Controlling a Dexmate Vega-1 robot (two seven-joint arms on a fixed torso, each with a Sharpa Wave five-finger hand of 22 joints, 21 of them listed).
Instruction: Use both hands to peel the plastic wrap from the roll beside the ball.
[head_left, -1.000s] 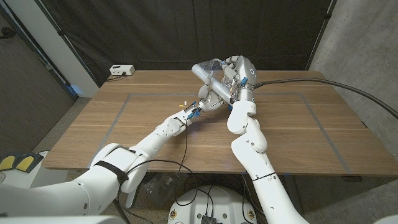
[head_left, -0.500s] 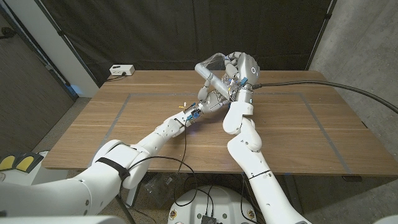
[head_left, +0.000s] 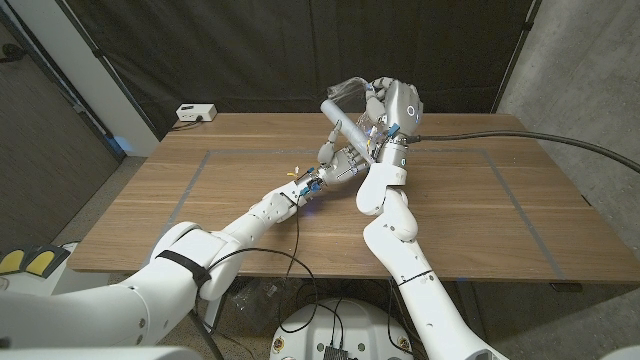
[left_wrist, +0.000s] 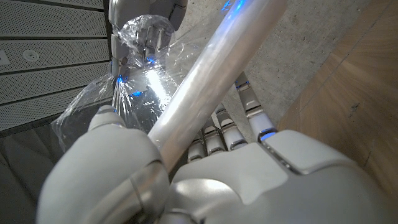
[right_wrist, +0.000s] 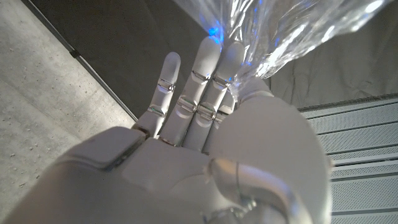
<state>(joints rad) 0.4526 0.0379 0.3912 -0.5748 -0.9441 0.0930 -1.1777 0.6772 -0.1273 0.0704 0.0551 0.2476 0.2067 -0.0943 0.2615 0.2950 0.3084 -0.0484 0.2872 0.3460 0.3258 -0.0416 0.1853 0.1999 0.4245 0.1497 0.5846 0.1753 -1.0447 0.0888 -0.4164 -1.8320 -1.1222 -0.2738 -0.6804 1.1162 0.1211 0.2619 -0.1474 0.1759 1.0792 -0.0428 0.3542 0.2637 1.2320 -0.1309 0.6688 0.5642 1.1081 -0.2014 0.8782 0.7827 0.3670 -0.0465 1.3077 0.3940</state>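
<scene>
Above the middle of the table (head_left: 470, 215), my left hand (head_left: 340, 162) grips the lower end of the pale roll (head_left: 344, 124), which slants up and toward the left. In the left wrist view the roll (left_wrist: 211, 68) runs across that hand (left_wrist: 205, 180). Clear plastic wrap (head_left: 348, 90) stretches from the roll's top end to my right hand (head_left: 388, 108), raised just right of the roll. The right hand (right_wrist: 205, 143) pinches the crinkled wrap (right_wrist: 280, 37) between thumb and fingers. The left wrist view has the wrap (left_wrist: 134, 87) bunched under those pinching fingers (left_wrist: 144, 12).
A white box (head_left: 195, 113) sits at the table's back left corner. A thick grey cable (head_left: 520, 135) crosses the back right. Tape lines (head_left: 190, 185) mark a rectangle on the wood. Dark curtains hang behind the table.
My right hand has lifted and drawn a little to the right, pulling the wrap. The roll has tipped more upright in my left hand.
</scene>
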